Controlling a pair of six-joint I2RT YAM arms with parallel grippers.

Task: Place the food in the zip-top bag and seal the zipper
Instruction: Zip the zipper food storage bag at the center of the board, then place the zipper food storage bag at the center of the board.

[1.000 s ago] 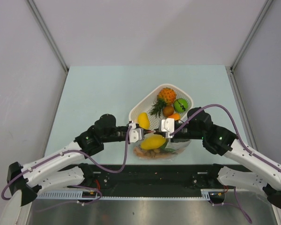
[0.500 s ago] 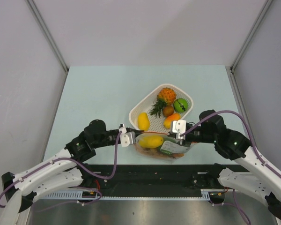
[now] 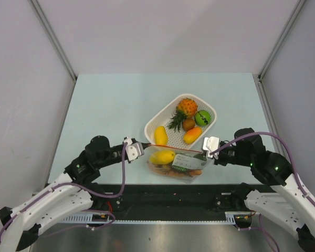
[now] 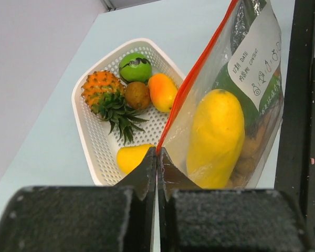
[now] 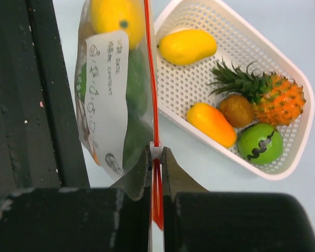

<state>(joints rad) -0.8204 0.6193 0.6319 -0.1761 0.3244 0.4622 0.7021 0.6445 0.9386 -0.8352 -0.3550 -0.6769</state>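
The clear zip-top bag (image 3: pixel 176 165) hangs stretched between my grippers near the table's front edge. It holds a yellow mango-like piece (image 4: pixel 216 137), a green piece (image 5: pixel 134 79) and brown pieces. Its red-orange zipper (image 4: pixel 197 71) runs taut from end to end and also shows in the right wrist view (image 5: pixel 150 73). My left gripper (image 4: pixel 157 157) is shut on the zipper's left end. My right gripper (image 5: pixel 155 157) is shut on the zipper's right end, at its small white slider (image 5: pixel 155 153).
A white perforated basket (image 3: pixel 207 107) stands just behind the bag. It holds a spiky orange pineapple (image 3: pixel 186 106), a green fruit (image 3: pixel 202 117), a brown fruit (image 3: pixel 188 124), an orange piece (image 3: pixel 192 135) and a yellow piece (image 3: pixel 160 134). The black base rail (image 3: pixel 173 194) lies below the bag.
Both grippers have moved apart, left going left and right going right, pulling the bag's mouth taut. The bag has shifted slightly toward the front edge.
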